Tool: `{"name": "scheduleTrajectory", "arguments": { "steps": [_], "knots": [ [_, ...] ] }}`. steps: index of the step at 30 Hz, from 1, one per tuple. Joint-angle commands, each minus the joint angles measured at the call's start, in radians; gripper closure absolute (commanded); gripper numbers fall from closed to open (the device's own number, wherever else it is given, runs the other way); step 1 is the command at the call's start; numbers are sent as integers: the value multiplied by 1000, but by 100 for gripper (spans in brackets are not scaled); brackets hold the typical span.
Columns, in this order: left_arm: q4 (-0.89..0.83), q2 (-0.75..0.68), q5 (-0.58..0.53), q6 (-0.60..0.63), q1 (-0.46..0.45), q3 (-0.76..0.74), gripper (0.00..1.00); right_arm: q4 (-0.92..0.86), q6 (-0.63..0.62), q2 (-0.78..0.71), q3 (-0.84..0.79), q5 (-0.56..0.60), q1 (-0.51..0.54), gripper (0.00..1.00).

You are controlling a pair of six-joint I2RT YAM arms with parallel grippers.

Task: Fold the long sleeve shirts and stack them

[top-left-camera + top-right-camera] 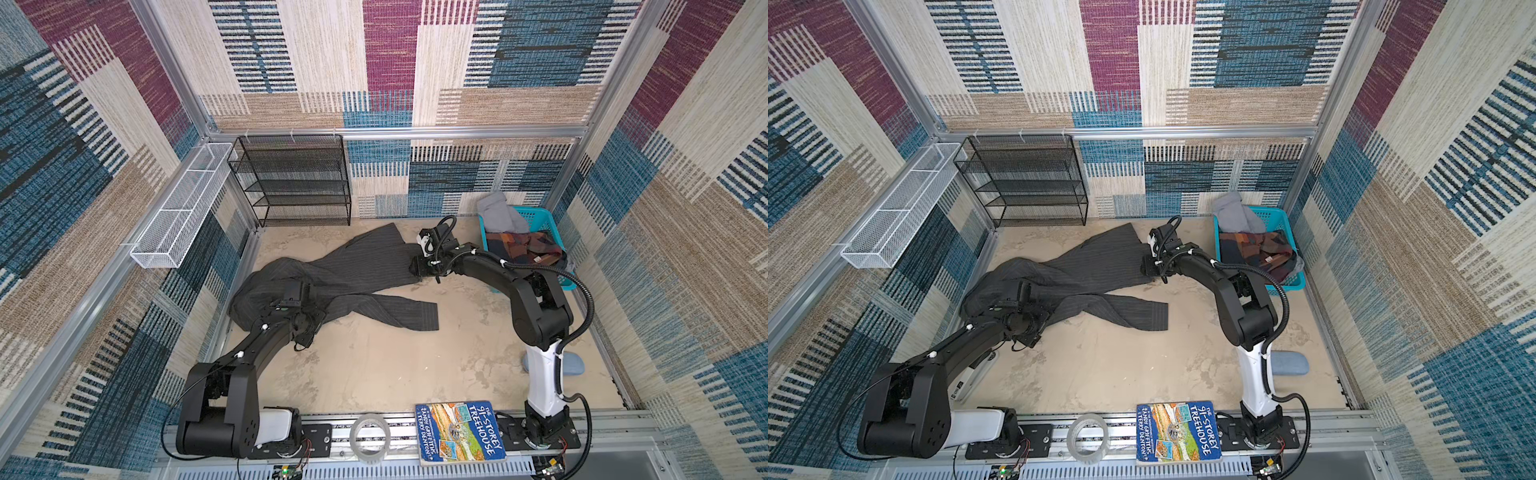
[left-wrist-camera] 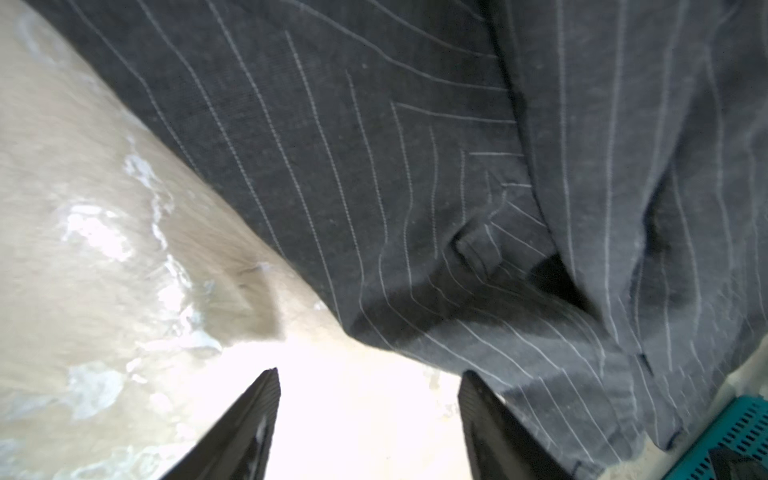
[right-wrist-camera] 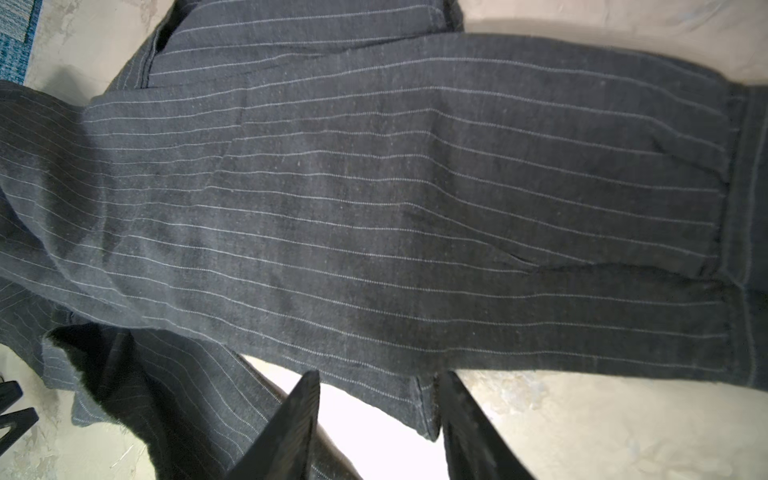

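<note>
Both pairs of jaws stand apart: left gripper (image 2: 370, 371) empty beside the shirt (image 1: 357, 270), sprawled mid-frame in both top views; right gripper (image 3: 380, 372) straddling its hem. Likely best: pinch edges fully, then pull flat

The left arm (image 1: 249, 345) covers part of the shirt (image 1: 365, 266); wrist views crop it.

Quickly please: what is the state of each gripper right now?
Left gripper: open, holding nothing.
Right gripper: open; a corner of the shirt lies between its jaws, not clamped.
</note>
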Motion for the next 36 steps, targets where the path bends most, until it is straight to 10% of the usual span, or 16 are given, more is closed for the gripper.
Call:
{"name": "scheduleTrajectory", "arguments": {
  "steps": [1,11,27,36],
  "knots": [
    [82,49,-10,-67,1,-8,39,14,-5,-4,19,31,0,51],
    [127,145,23,-57,1,32,97,0,42,-1,3,98,-3,52],
    [59,30,27,11,0,25,100,72,87,58,19,-89,-4,60],
    [64,27,41,29,0,30,100,103,81,51,19,-99,-4,87]
  ]
}}
